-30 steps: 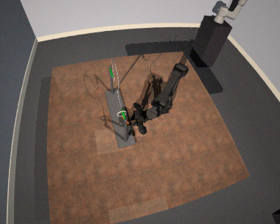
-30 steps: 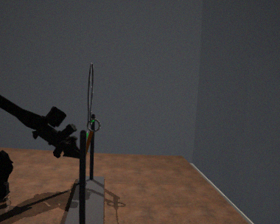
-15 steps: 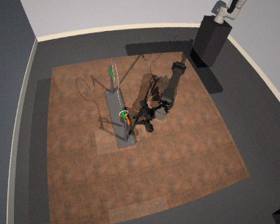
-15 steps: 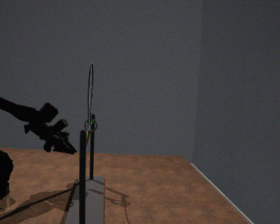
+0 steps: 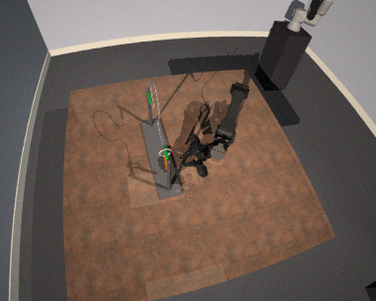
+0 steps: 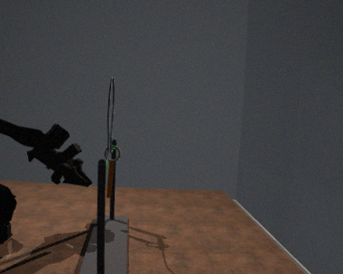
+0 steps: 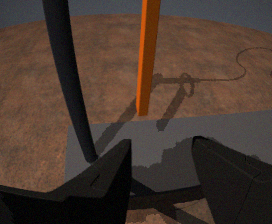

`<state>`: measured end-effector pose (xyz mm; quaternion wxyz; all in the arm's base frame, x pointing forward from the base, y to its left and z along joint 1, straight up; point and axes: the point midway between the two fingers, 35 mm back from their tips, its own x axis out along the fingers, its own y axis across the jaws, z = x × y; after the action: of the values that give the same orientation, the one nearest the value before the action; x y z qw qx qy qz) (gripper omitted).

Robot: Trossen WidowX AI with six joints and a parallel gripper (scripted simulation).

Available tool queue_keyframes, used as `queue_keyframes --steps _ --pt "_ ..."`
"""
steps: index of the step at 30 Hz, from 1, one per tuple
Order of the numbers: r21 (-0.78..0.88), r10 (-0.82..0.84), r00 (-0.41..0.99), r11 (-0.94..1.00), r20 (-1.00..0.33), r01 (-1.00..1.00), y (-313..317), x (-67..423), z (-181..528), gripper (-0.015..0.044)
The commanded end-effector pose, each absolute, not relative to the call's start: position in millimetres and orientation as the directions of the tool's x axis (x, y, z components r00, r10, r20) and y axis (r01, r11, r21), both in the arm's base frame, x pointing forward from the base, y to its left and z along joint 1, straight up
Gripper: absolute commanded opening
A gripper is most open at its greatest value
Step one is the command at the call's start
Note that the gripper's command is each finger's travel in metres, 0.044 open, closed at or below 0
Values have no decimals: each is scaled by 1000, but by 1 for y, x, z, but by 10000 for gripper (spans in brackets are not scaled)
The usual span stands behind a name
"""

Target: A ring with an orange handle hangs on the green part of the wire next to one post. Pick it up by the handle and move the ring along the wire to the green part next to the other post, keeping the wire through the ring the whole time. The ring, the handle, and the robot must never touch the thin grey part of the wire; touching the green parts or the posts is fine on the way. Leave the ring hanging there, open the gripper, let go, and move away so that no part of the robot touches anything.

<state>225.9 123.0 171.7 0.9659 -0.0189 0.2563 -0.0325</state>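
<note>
The ring [image 5: 159, 152] [image 6: 120, 153] hangs around the wire at the green part [image 5: 165, 150] [image 6: 107, 165] beside the near post [image 5: 169, 177] [image 6: 101, 212]. Its orange handle [image 5: 166, 163] [image 6: 111, 179] [image 7: 148, 60] points down, close to upright, with its lower end free above the base. The other green part [image 5: 149, 97] is by the far post [image 5: 149, 115] [image 6: 113, 207]. My gripper [image 5: 180, 159] [image 6: 89, 184] [image 7: 162, 145] is open and empty. Its tips are apart from the handle, on the arm's side and a little lower than the handle's middle. Exact ring contact with the wire is too small to tell.
The thin grey wire [image 6: 108, 117] arches high between the posts. In the wrist view a dark post [image 7: 62, 60] stands left of the handle, close beyond the left finger. The grey base [image 5: 148, 136] [image 6: 120, 243] [image 7: 237, 125] lies below. Thin shadows fall on the table.
</note>
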Motion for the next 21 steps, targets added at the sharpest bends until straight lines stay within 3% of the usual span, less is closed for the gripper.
queue_keyframes --steps 1,6,16,21 --pt "-49 -75 868 997 -490 59 123 226 173 160" --pt "-49 -75 868 997 -490 59 123 226 173 160" --pt "-55 -70 871 997 -487 50 125 185 197 423" --pt "-55 -70 871 997 -487 50 125 185 197 440"
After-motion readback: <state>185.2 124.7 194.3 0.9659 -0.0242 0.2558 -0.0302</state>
